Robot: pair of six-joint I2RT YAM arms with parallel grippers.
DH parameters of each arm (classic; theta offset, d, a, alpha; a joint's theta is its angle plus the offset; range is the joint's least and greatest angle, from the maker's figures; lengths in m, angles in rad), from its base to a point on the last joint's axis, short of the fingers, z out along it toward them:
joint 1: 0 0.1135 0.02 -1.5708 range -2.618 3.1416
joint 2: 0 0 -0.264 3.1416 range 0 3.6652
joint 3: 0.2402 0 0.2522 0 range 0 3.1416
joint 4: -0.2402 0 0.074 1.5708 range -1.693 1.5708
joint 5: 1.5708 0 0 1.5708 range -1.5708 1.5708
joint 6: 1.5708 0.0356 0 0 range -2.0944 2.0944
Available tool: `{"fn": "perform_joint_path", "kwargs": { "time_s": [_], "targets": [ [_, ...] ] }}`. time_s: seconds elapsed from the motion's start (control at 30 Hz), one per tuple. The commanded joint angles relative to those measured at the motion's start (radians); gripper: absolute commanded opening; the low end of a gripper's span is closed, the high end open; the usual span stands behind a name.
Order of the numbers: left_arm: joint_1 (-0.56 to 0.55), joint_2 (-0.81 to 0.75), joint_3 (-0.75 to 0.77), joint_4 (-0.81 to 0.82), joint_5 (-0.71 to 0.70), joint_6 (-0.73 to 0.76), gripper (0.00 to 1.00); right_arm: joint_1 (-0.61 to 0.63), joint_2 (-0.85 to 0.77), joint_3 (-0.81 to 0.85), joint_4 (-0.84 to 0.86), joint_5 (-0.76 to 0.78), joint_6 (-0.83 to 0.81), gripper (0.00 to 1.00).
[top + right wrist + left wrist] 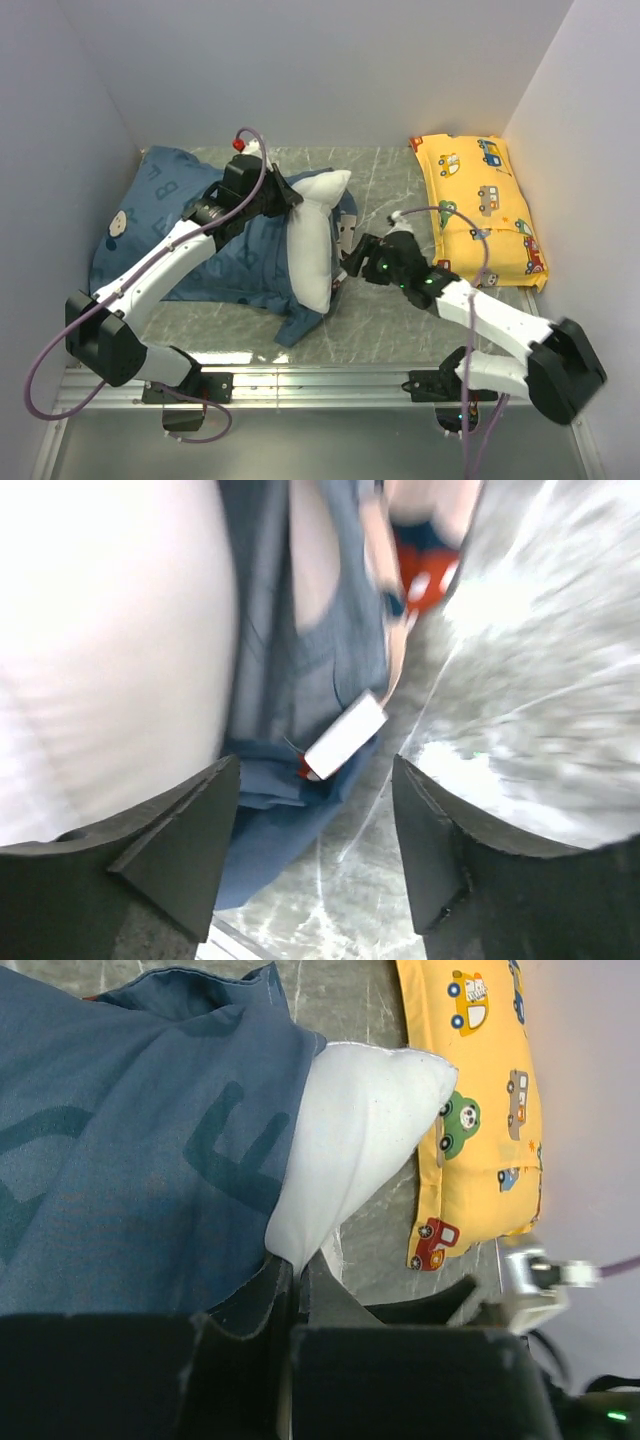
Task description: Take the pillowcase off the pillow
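Your two arms work at a half-bared white pillow, left of a yellow car-print pillow (480, 210).

The white pillow (310, 240) lies on the table (390, 320) left of the yellow pillow and apart from it, with its nearer end bare. The blue pillowcase (175, 235) covers the end farther from the yellow pillow. Your left gripper (297, 1295) is pinched closed on the pillowcase's open edge. Your right gripper (315, 765) sits between the two pillows, fingers spread wide and holding nothing, with blue fabric and a white label (345, 735) just ahead.
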Motion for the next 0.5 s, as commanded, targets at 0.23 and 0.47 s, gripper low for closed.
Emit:
{"fn": "perform_joint_path", "kwargs": {
  "time_s": [0.23, 0.47],
  "targets": [
    [-0.116, 0.064, 0.134, 0.112, 0.007, -0.002, 0.00, 0.034, -0.321, 0.046, -0.070, -0.074, -0.076, 0.88],
    [-0.171, 0.121, 0.207, 0.094, -0.004, 0.001, 0.01, 0.190, -0.244, 0.078, -0.038, 0.092, -0.092, 0.96]
  ]
}}
